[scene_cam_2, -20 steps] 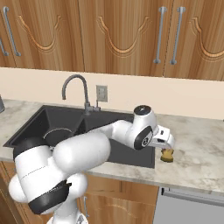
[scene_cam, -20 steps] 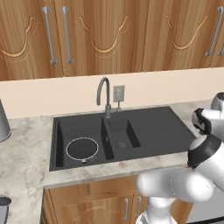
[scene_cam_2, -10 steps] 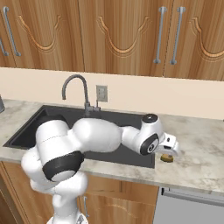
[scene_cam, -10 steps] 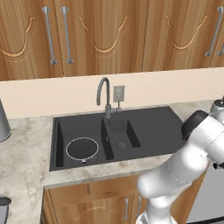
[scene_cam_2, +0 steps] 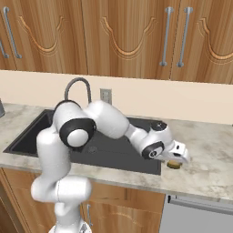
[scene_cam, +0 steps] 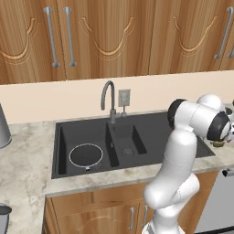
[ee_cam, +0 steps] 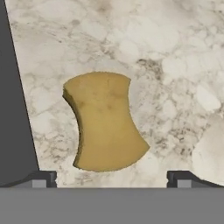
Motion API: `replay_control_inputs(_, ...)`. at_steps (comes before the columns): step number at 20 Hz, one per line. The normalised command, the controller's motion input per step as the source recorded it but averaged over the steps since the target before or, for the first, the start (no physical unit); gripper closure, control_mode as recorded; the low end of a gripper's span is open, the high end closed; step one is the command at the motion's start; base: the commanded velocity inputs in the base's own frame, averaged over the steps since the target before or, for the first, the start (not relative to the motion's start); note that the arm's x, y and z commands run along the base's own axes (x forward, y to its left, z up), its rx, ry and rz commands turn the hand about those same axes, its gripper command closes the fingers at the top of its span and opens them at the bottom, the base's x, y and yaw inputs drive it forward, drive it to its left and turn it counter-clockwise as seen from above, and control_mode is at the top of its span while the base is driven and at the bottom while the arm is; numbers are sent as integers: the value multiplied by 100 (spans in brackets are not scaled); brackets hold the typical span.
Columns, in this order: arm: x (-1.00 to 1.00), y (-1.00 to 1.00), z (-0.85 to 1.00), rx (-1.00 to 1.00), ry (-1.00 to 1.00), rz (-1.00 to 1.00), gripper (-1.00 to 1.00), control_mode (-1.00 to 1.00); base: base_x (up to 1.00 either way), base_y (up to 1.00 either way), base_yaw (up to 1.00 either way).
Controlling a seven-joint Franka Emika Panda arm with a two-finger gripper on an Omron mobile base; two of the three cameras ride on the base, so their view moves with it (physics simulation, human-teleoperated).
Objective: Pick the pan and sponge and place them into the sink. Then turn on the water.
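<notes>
The yellow-tan sponge (ee_cam: 105,122) lies flat on the marble counter just right of the sink (scene_cam: 151,125), and it also shows under the hand as the sponge (scene_cam_2: 173,164). My gripper (scene_cam_2: 177,157) hovers right over it, open. In the hand view both fingertips (ee_cam: 41,178) stand wide apart, with the sponge ahead of the gap and untouched. The dark pan (scene_cam: 85,155), ringed by its light rim, rests in the left basin. No stream runs from the grey gooseneck faucet (scene_cam: 108,97).
The sink's black edge (ee_cam: 13,109) runs close beside the sponge. A grey metal vessel (scene_cam: 2,132) stands on the counter far left. Wooden cabinets hang above the counter, and marble counter (scene_cam_2: 209,154) stretches right of the sponge.
The arm has swung its elbow round and the hand has settled a little lower over the sponge. Sponge and pan have stayed where they were.
</notes>
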Motion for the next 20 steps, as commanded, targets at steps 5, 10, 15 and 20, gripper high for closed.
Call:
replay_control_inputs(5,11,-47,-17,11,1,0,-100,-100,0,0,0)
replay_control_inputs(10,16,-42,-7,13,0,0,-100,-100,0,0,0)
replay_control_inputs(15,24,-15,-5,7,0,0,-100,-100,0,0,0)
replay_control_inputs(20,32,0,-3,0,0,0,-100,-100,0,0,0)
